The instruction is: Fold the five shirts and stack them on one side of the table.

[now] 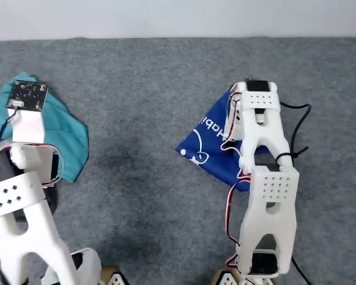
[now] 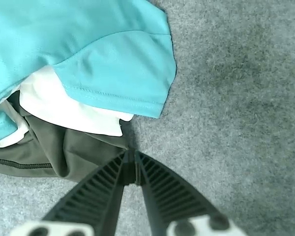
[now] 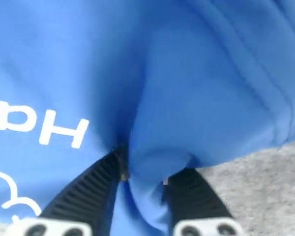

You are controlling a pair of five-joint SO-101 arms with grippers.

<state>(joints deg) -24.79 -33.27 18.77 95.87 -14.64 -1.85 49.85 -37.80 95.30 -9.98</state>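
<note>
Noted right pincer (image 3: 147, 167) pinching a fold of blue shirt (image 3: 196, 73), presumably for folding; left pincer (image 2: 132, 162) pressed together, empty, beside stacked shirts (image 2: 88, 64).

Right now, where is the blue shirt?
In the high view the blue shirt lies on the right side of the table, under the right arm; the right gripper pinches a fold of it.

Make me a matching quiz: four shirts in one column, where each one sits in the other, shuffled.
1 teal fabric shirt
2 white fabric shirt
3 dark olive fabric shirt
4 blue printed fabric shirt

a bottom of the pile
b pinched in the right hand
c top of the pile
d middle of the pile

Pairs: 1-c, 2-d, 3-a, 4-b
</note>
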